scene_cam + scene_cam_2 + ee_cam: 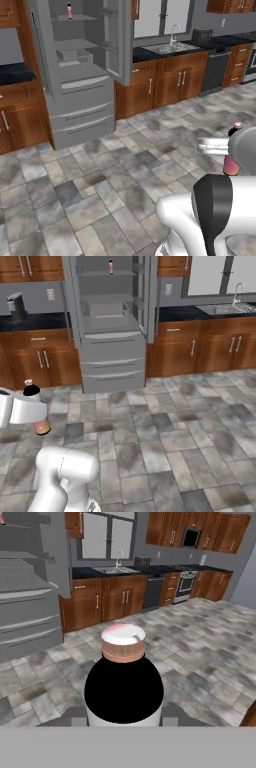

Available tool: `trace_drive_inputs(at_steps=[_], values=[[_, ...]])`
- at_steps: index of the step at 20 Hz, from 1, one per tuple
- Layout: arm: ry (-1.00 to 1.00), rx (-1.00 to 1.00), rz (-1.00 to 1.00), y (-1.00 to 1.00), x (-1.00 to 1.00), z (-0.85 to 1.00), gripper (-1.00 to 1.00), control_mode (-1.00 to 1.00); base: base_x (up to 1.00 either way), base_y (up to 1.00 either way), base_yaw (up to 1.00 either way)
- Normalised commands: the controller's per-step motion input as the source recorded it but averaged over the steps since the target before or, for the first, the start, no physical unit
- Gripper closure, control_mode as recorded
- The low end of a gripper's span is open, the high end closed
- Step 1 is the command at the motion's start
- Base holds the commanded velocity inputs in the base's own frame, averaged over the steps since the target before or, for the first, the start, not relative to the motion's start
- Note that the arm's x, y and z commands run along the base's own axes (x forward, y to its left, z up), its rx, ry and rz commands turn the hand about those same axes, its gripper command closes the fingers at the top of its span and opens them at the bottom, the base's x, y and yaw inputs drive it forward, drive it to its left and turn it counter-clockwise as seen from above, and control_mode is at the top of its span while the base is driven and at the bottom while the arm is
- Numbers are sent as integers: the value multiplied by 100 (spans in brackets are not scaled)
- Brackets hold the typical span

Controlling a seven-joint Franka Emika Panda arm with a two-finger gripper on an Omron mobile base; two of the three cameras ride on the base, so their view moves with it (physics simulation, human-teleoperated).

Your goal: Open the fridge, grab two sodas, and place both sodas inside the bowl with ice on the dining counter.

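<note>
Gripper (123, 722) pinched on a soda bottle (123, 682), held upright over the tiled floor, well away from the fridge (80, 75), whose doors hang open. Second soda (69, 11) sits on the top fridge shelf, near its middle. Bottle looks light, stiff, prob smooth and slippery; slim body is the place to grip, below the black shoulder, not the cap. No label or writing readable on either.
</note>
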Motion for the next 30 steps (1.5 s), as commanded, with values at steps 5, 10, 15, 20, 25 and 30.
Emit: trace_drive_inputs(at_steps=[5, 10, 15, 20, 25, 30], values=[[0, 0, 0, 0, 0, 0, 100, 100, -100, -30, -12], [0, 0, 0, 0, 0, 0, 100, 100, -100, -49, -9], [0, 0, 0, 0, 0, 0, 100, 100, -98, -61, -6], [0, 0, 0, 0, 0, 0, 100, 100, -89, -82, -4], [0, 0, 0, 0, 0, 0, 100, 100, -94, -93, -3], [0, 0, 0, 0, 0, 0, 100, 100, -69, -99, 0]])
